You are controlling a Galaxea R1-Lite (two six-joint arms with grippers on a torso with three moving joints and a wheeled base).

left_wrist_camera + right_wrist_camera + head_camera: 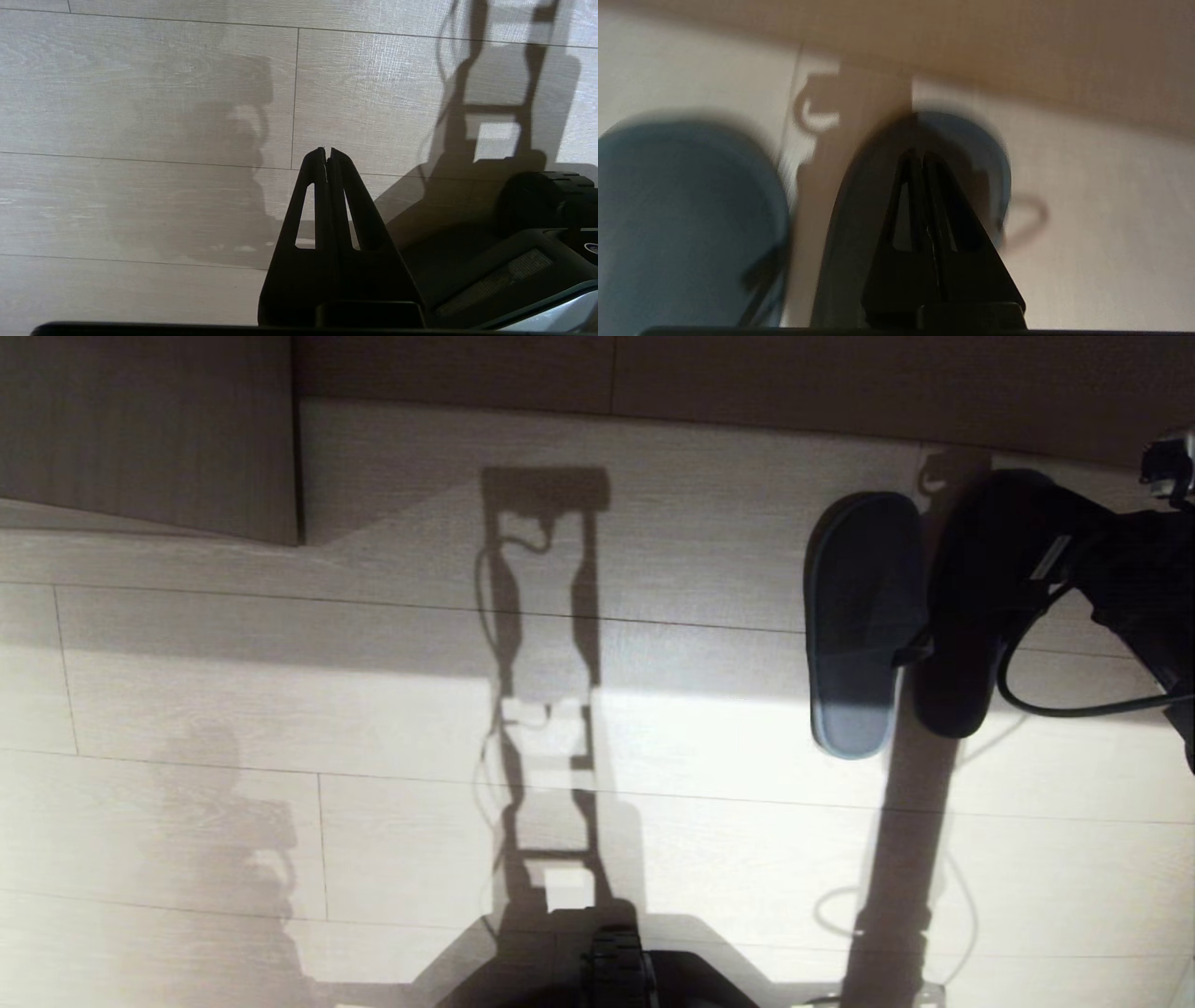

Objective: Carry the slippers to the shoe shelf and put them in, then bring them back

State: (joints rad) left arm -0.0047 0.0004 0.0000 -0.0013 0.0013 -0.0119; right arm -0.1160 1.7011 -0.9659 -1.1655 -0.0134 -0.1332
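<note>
Above the pale plank floor (280, 709), the right pincer (922, 161), pressed together, is over the right slipper.

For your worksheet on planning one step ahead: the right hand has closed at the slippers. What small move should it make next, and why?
Probably a short, slow lift. The right hand is shut on the slippers, and they hang soles outward beside each other above the pale floor, so a gentle rise would test for any grip before carrying them toward the shoe shelf. The left hand is shut and idle.
</note>
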